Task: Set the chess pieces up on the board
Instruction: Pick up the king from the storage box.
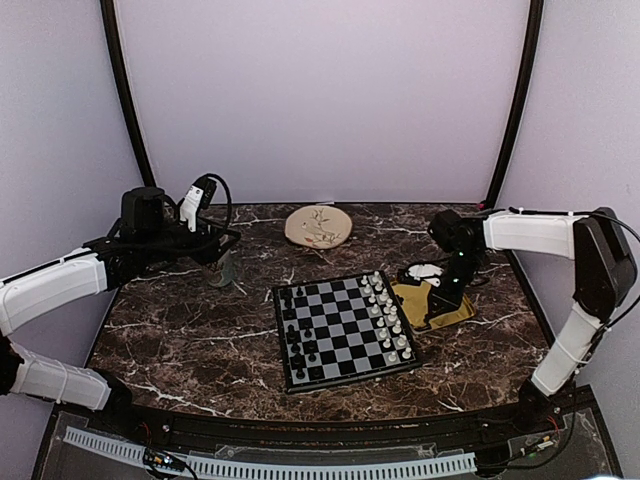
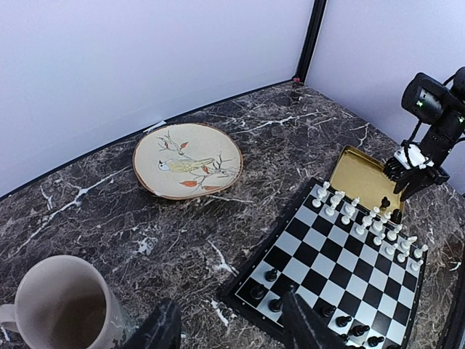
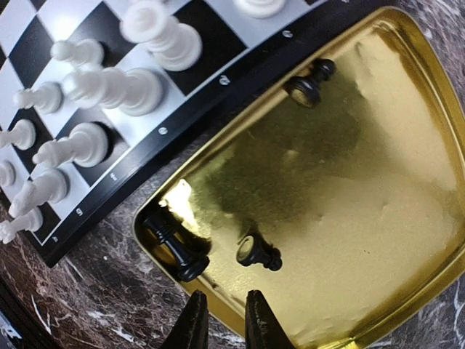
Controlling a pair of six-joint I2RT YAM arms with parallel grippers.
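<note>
Overhead, my right hand (image 3: 221,327) hovered over the rim of the yellow tray (image 3: 378,218), jaws narrowly apart, holding nothing. Three black chess pieces (image 3: 258,253) lay inside, beside the board (image 1: 345,330) at the middle of the worktop (image 1: 190,345). I should centre on one before closing. My left hand (image 2: 232,323) hung half open, empty. Which piece types they were, I couldn't tell.

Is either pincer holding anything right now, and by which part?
Nothing is held. The right pincer hangs over the edge of the yellow tray, jaws narrowly apart with nothing between; the left pincer is open and empty, near the mug.
</note>
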